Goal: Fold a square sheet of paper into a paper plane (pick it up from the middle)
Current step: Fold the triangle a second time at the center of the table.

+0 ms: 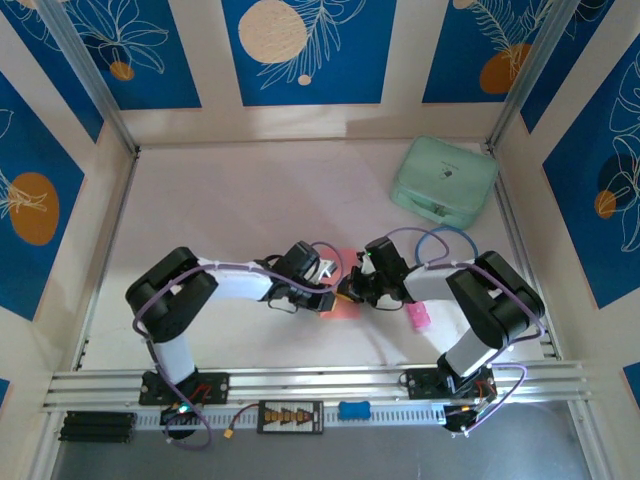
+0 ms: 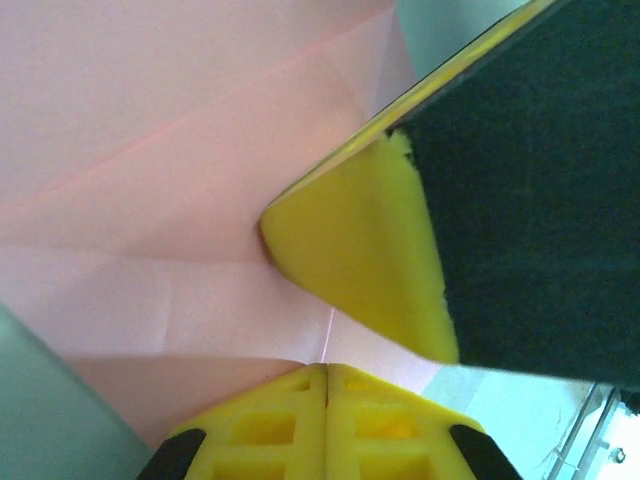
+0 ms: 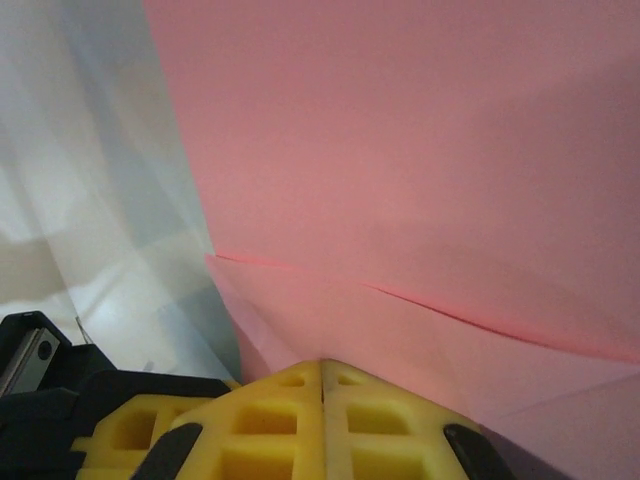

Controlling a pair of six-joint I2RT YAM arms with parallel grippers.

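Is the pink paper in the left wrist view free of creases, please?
No, the pink paper shows several fold lines and overlapping layers.

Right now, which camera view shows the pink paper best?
The left wrist view: the square sheet of paper is close, with several creases. In the right wrist view the paper shows one folded edge; in the top view, a small, half-hidden patch.

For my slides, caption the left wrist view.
Left gripper shut on creased pink paper; yellow pad of the right gripper touches it.
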